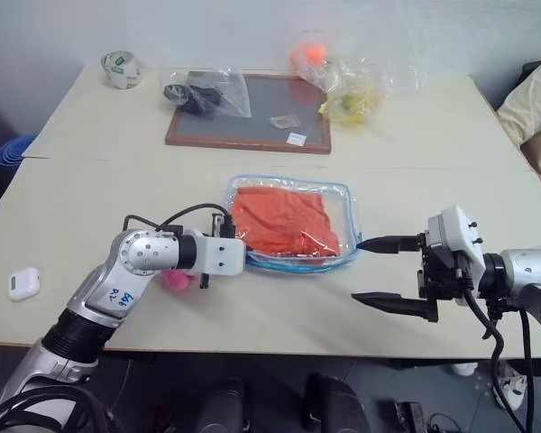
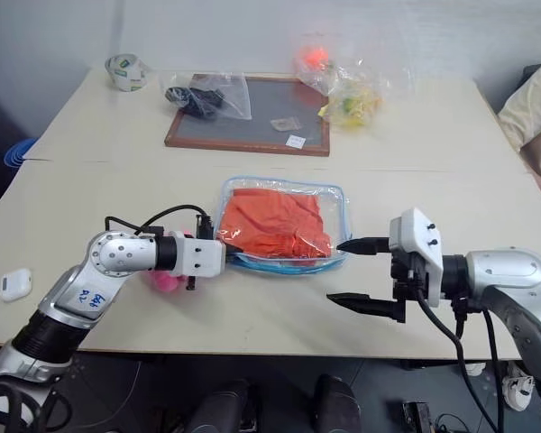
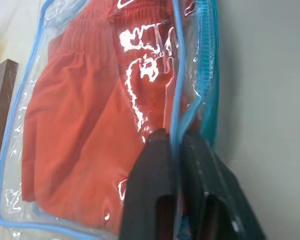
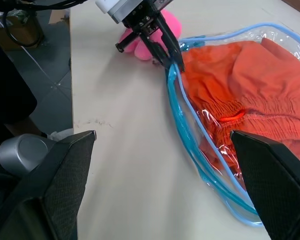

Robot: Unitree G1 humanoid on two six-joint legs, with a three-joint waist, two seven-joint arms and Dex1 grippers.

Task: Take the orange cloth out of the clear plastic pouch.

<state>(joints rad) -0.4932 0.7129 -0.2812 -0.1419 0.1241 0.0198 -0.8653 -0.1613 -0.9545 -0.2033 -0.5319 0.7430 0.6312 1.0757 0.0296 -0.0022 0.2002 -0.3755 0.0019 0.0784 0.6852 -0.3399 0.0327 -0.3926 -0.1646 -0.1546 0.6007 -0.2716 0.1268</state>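
Left wrist view shows the left gripper (image 3: 176, 142) closed on the light-blue edge of the clear plastic pouch (image 3: 20, 150), with the trim pinched between its two black fingers. The pouch lies flat on the table (image 1: 117, 180), in front of the robot and between both arms, and the orange cloth (image 1: 284, 219) is still fully inside it. The pink plush charm (image 4: 155, 27) sits just beside the left gripper. The right gripper (image 1: 386, 272) has its jaws wide apart and holds nothing; it points toward the opposite short side of the pouch, with the upper finger just beside the trim. I judge the right arm must grip the pouch from that side while the left one holds it.
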